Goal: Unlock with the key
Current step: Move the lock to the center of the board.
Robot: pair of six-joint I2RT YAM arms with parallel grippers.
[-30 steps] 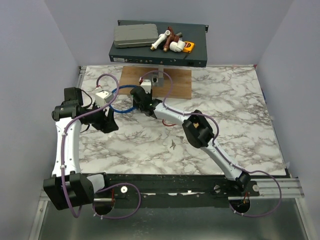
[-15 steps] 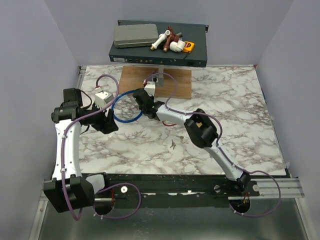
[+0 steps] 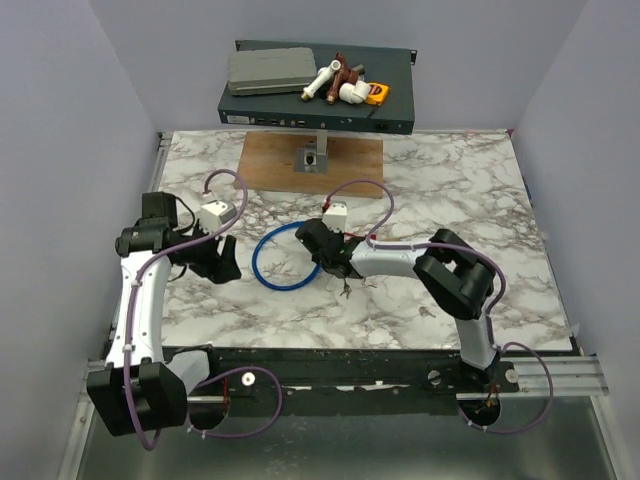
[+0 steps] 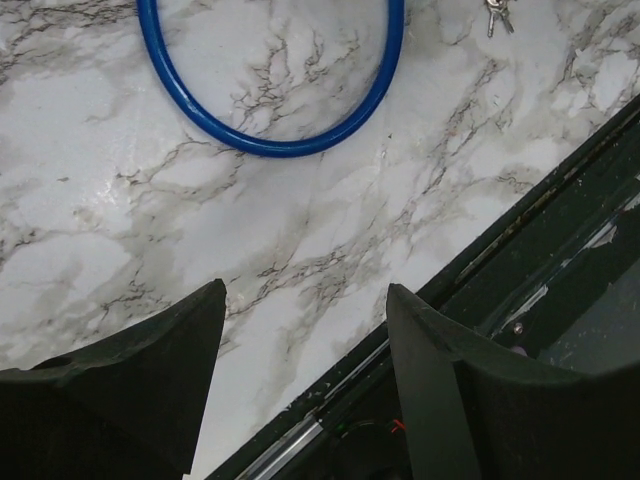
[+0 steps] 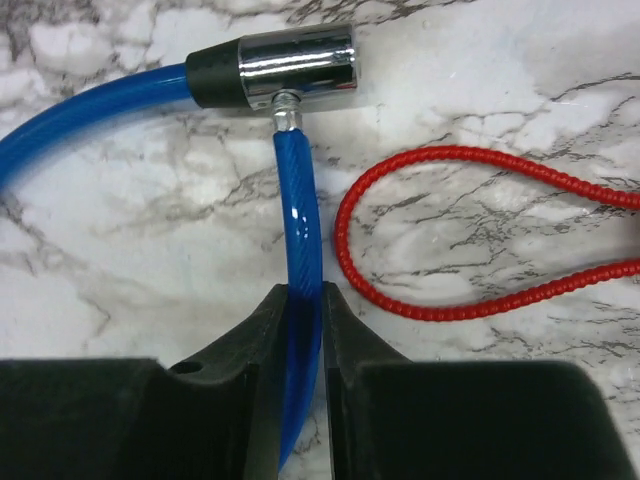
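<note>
Though in view, key [image 3: 343,290] barely distinct.

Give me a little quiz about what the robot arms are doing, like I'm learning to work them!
1. True or false: the right pincer is shut on the cable.
2. The left pincer is: A open, B shut on the cable, C out of view.
3. Fill in: the cable's colour is ____.

Key: 1 true; 2 A; 3 blue.
</note>
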